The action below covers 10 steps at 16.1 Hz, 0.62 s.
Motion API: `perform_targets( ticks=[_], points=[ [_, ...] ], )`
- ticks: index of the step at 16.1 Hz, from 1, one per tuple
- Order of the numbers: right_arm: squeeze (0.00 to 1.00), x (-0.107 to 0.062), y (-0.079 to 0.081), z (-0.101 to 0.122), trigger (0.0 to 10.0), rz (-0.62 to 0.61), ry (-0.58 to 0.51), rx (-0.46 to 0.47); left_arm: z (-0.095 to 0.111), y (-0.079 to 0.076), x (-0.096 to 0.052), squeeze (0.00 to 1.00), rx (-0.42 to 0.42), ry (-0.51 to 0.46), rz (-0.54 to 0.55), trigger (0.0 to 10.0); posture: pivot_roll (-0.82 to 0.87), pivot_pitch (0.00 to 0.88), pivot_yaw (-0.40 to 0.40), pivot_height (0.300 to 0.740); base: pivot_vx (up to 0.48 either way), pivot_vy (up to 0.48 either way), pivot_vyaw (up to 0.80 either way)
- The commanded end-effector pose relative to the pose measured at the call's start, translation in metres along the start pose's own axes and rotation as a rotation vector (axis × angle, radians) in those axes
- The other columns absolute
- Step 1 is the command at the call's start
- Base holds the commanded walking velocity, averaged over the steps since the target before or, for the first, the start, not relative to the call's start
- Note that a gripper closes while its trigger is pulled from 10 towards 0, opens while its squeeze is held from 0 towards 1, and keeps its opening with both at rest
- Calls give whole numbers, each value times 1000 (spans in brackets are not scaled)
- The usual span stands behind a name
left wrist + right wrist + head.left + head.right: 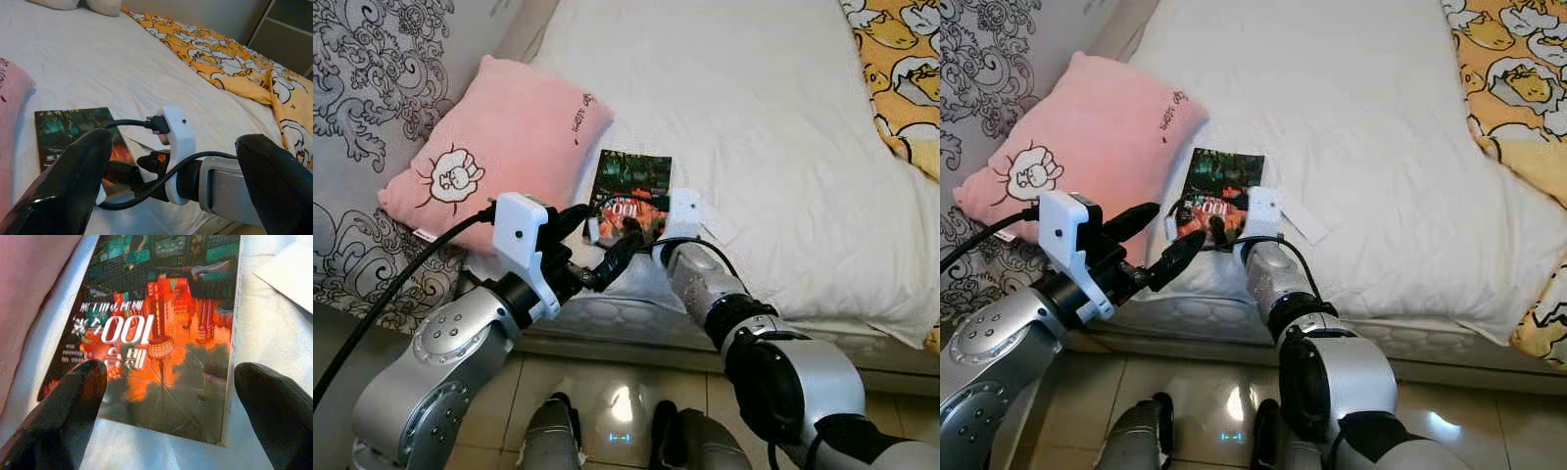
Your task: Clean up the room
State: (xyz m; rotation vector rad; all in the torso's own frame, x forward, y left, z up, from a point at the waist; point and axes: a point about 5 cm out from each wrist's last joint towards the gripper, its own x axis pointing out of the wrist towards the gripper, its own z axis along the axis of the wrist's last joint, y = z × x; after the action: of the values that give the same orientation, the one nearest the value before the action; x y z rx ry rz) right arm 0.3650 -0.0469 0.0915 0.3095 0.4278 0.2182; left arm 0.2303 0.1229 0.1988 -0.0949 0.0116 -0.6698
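A book [633, 181] with a dark cover, a red city picture and "100" on it lies flat on the white bed sheet [754, 117], beside a pink pillow [504, 142]. My right gripper [171, 374] is open at the book's near edge, one finger over each near corner. My left gripper [612, 223] is also open. It hovers just left of the right wrist, near the book's near left corner, and holds nothing.
A yellow cartoon-print blanket [901, 69] covers the right side of the bed. Grey patterned fabric [362, 108] stands to the left of the pillow. The mattress edge [607, 318] is right in front of me, above a shiny tiled floor [622, 397].
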Motion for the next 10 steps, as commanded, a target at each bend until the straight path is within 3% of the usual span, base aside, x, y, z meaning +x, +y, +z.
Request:
perform_targets(
  ticks=[1, 6, 7, 8, 9, 10],
  points=[
    [1000, -1, 11, -14, 10000, 11, 55, 70, 0, 0, -1, 0, 8, -3, -4, 10000, 253, 178, -27, 740, 0, 0, 0],
    [1000, 0, 12, -13, 10000, 20, 67, 182, 1, 1, 4, 0, 11, -8, -17, 10000, 231, 170, -28, 740, 0, 0, 0],
    [1000, 1, 13, -3, 10000, 25, 26, 151, 1, 1, 5, 0, 20, -11, -13, 10000, 226, 163, -33, 740, 0, 0, 0],
    [1000, 1, 13, 12, 10000, 29, -59, 33, -3, 6, 7, 0, 74, 10, 31, 10000, 218, 144, -40, 740, 0, 0, 0],
    [608, 0, 11, 28, 10000, 22, -173, -51, -9, 14, 9, 0, 125, 43, 106, 10000, 212, 133, -45, 740, 0, 0, 0],
    [0, -4, 3, 39, 10000, 2, -301, -139, -14, 28, 12, 0, 100, 32, 220, 10000, 181, 91, -52, 740, 0, 0, 0]
  ],
)
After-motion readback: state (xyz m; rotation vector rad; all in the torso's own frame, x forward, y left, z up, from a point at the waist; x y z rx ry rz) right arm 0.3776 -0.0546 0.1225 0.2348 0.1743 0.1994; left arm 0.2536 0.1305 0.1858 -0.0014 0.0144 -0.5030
